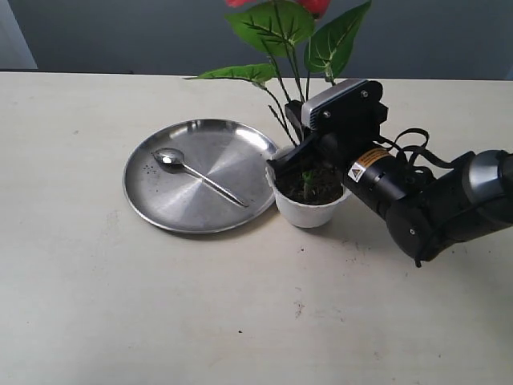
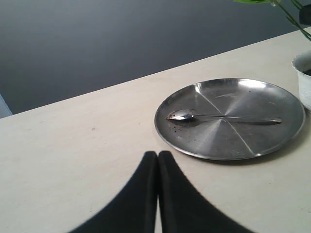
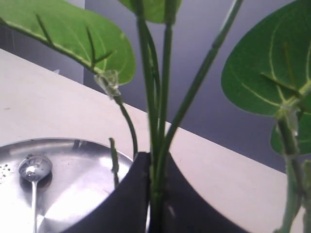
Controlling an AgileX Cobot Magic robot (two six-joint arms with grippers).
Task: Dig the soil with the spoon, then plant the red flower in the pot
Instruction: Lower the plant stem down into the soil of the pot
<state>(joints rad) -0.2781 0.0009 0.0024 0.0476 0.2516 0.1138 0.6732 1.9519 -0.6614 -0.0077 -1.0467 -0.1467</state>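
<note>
The red flower (image 1: 276, 32) stands upright with its stem base down in the soil (image 1: 317, 186) of the white pot (image 1: 309, 210). My right gripper (image 1: 295, 159) is shut on the bundled green stems (image 3: 156, 145) just above the pot. The blooms are cut off by the top of the exterior view. The spoon (image 1: 196, 174) lies in the steel plate (image 1: 160, 208) left of the pot, bowl toward the plate's left rim; the left wrist view also shows the spoon (image 2: 218, 116). My left gripper (image 2: 157, 155) is shut on nothing, over bare table short of the plate.
A few soil crumbs lie on the steel plate (image 2: 228, 145) near the spoon bowl. The pot (image 2: 303, 80) touches the plate's right rim. The table's far edge runs close behind the flower. The right arm (image 1: 433, 200) stretches in from the right.
</note>
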